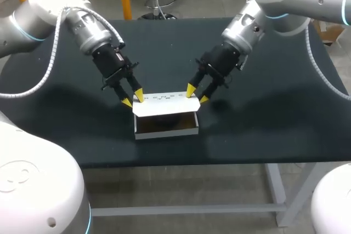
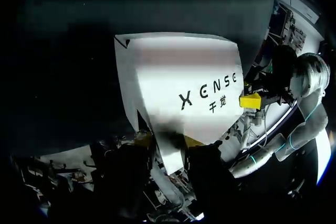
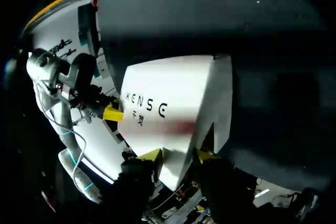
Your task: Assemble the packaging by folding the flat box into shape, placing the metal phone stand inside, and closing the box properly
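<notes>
Right, both claws are on the box now. The left gripper (image 1: 133,99) is part shut, its yellow tips pinching one far corner of the white lid (image 1: 164,104), which pokes up between them. The right gripper (image 1: 197,95) mirrors it at the lid's other far corner, part open with that corner between its tips.

Under and between the two claws sits the box (image 1: 166,130), folded into a tray and open on top, with the lid tilted up behind the opening. Inside it is dark, and what lies there cannot be made out. The lid's free edge runs straight from one claw to the other.

There is open room on the dark table (image 1: 274,108) outboard of each claw and beyond them. On the box's near side only a narrower strip remains before the table's edge.

Dark lettering (image 2: 207,95) runs along the lid near that free edge, about midway between the claws: a row of large characters with a smaller row beneath.
</notes>
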{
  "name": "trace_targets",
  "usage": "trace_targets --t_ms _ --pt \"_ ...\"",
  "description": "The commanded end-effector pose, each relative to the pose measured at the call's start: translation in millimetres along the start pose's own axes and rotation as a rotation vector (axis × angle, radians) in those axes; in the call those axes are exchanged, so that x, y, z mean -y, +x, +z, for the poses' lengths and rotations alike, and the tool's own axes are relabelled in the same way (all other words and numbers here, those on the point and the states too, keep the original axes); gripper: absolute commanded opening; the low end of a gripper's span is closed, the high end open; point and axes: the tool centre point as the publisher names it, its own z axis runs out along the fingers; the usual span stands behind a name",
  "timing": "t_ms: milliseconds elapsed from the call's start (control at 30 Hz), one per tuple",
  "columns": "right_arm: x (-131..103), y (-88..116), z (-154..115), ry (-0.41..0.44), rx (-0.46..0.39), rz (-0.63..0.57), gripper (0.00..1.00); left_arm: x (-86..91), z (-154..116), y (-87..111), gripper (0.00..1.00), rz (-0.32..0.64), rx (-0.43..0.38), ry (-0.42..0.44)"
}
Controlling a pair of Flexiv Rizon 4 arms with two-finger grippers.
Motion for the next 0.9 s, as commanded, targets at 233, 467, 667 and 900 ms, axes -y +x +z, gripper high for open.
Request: trace_targets --t_ms 233,467,667,900 --pt "-6.9 8.6 -0.6 0.025 -0.001 0.003 0.42 7.8 -2.1 5.7 0.33 -0.017 0.008 -0.015" --pt "-9.8 9.0 -1.7 0.033 -0.003 0.005 0.41 9.4 -5.5 6.5 0.33 -0.032 0.008 -0.018" --pt "-11.2 9.0 -1.8 0.037 -0.004 0.006 0.42 10.0 -8.7 8.7 0.33 -0.043 0.009 -0.019" --pt "-12.1 10.8 -2.5 0.037 0.000 0.008 0.42 10.2 -13.3 12.2 0.33 -0.061 0.014 -0.020"
